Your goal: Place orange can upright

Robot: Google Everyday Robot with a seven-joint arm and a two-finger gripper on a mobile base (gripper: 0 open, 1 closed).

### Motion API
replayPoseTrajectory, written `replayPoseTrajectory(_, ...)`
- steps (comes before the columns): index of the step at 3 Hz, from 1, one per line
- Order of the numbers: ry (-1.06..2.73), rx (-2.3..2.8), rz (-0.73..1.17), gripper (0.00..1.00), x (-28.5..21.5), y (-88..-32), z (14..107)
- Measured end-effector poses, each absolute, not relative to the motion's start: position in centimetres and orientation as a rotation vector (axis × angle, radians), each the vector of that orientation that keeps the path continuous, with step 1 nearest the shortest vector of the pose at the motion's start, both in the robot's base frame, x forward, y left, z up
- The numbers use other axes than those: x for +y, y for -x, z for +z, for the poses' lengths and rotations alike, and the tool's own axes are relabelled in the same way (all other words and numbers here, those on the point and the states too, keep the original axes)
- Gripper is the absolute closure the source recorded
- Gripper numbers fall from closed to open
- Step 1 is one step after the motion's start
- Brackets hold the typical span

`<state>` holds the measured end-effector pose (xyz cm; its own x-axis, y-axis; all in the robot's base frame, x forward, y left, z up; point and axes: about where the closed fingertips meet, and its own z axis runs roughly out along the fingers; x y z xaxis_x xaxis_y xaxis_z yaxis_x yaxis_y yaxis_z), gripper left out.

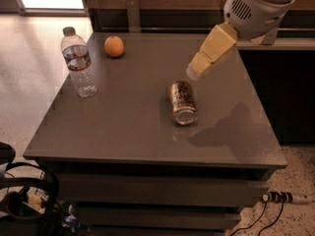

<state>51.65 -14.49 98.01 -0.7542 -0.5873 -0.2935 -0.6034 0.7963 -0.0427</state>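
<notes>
The orange can [183, 102] is lying on its side on the grey table [123, 127], a little right of the middle, with one silver end facing the near edge and the other pointing towards the far side. Its coppery body is showing dark and pale markings. Whether the can is opened or sealed is not showing, and nothing is spilling from it onto the table.

The pincer [193, 72] is hanging in the air just beyond the can's far end, slanting down to the left from the white arm housing [256, 6] at the upper right. It is pinching nothing and is not touching the can. It is showing as one pale yellow piece, so I cannot tell whether it is spread or pressed together. The arm's shadow [221, 132] is falling on the table to the right of the can.

A clear plastic water bottle [78, 63] is standing upright near the table's left edge, well apart from the can, with its cap on and a label around its middle; how much it is holding cannot be told. A round orange fruit [114, 46] is sitting near the far edge, just right of the bottle.

On the floor, a power strip [280, 197] with cables is lying at the lower right, and dark gear [24, 200] is sitting at the lower left.
</notes>
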Motion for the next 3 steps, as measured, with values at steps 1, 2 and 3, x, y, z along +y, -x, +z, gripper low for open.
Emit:
replayPoseTrajectory(1,0.915,2.693,0.078,0.0,-14.5,-51.6,98.0)
replayPoseTrajectory(2,0.813,2.718,0.176,0.0,-13.7,-51.7,97.1)
replayPoseTrajectory(3,0.663,2.787,0.252,0.0,-12.0,-51.3,95.6)
